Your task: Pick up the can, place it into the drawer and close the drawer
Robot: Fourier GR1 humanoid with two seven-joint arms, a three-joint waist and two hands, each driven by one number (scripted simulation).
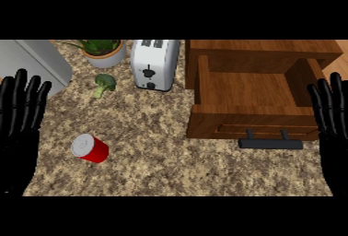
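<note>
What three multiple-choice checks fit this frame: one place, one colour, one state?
1. Where is the red cylindrical metal can? A) in the drawer B) on the speckled stone counter C) atop the toaster
2. What colour is the bar handle of the brown wooden drawer? A) black B) white C) red
3. The drawer is: A) pushed shut B) pulled open C) taken out

1 B: it stands upright on the counter, nearer the black left hand.
2 A: the bar is black.
3 B: its wooden floor shows; the right hand rests open, apart from it.
</note>
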